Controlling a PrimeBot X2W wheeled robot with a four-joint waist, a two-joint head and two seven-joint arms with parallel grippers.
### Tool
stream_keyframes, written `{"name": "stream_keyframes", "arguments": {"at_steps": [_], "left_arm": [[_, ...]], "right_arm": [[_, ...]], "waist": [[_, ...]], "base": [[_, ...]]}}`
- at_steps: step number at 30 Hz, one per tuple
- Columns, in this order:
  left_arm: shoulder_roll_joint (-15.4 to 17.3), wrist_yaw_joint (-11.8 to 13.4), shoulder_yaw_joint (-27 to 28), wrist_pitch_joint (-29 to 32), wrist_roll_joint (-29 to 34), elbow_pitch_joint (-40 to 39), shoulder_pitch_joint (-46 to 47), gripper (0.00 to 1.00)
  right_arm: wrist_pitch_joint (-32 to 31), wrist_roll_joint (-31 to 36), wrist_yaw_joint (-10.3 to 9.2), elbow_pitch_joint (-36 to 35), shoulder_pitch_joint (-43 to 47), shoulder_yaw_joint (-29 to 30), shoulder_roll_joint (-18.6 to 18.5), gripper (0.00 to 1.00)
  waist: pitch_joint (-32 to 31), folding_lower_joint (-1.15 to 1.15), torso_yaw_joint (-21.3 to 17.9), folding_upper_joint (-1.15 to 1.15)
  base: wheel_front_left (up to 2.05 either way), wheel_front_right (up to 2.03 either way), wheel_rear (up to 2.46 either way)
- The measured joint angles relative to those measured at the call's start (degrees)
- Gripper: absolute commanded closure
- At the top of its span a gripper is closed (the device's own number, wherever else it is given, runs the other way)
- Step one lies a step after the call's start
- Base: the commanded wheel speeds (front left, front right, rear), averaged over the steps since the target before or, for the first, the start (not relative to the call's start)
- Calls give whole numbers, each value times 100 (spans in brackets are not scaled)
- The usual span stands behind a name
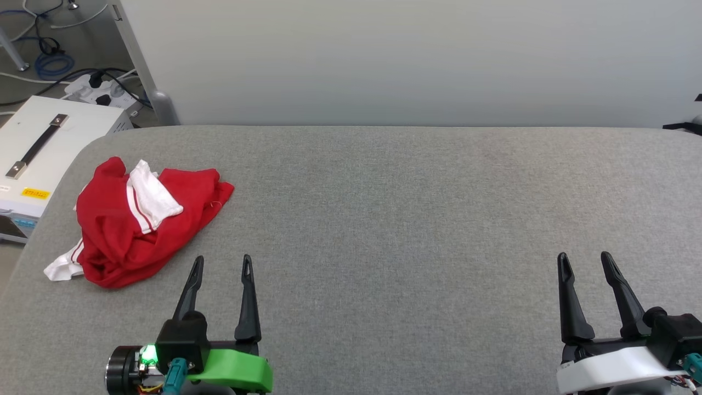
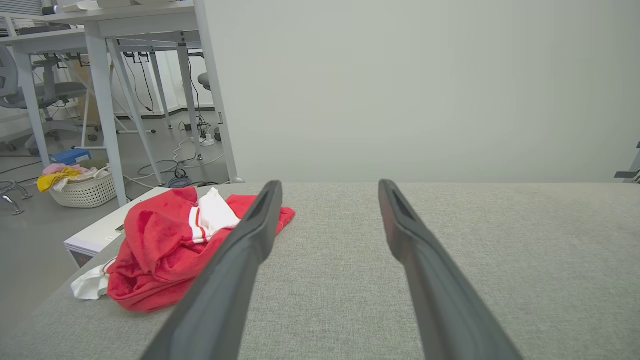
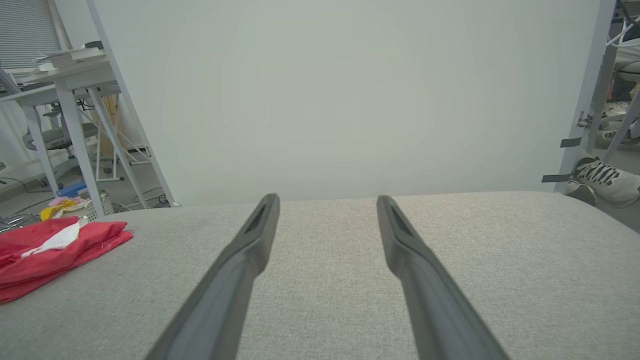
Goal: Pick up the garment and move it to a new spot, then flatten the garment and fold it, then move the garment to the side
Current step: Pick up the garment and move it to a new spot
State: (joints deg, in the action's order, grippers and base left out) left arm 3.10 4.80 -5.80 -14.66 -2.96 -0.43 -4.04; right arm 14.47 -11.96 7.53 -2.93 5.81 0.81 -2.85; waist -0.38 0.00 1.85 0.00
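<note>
At the far left of the head view, a white case (image 1: pixel 38 142) with a black handle is seen beside the grey table (image 1: pixel 384 208). On the table's left part, near its rounded corner, the garment (image 1: pixel 137 219) lies in a crumpled heap. Red cloth is bunched over itself, a white sleeve with striped trim is turned up on top, and another white piece pokes out at the lower left. Just right of the heap and nearer the robot, the left gripper (image 1: pixel 222 259) is held with its fingers spread wide and nothing between them. The heap is near but not touched. Well apart, at the lower right, the right gripper (image 1: pixel 584 255) is likewise parted and empty.

The garment is judged light, soft and limp, so sagging and dragging are to be expected once it is lifted. A raised fold on the heap's near right edge would suit a pinch, since flat cloth is harder to catch.

In the left wrist view the heap's height is made plain, and a laundry basket (image 2: pixel 85 190) is shown on the floor beyond. In the right wrist view the garment sits low at the left edge, and shoes (image 3: pixel 607 177) are shown on the floor at the right.
</note>
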Motion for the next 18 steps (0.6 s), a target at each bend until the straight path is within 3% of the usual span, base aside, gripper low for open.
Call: {"name": "stream_keyframes", "arguments": {"at_steps": [18], "left_arm": [[-1, -1, 126, 0, -37, 26, 8, 0]], "right_arm": [[18, 19, 0, -15, -2, -91, 2, 0]], "waist": [[84, 0, 370, 0]], "base": [[0, 0, 0]]}}
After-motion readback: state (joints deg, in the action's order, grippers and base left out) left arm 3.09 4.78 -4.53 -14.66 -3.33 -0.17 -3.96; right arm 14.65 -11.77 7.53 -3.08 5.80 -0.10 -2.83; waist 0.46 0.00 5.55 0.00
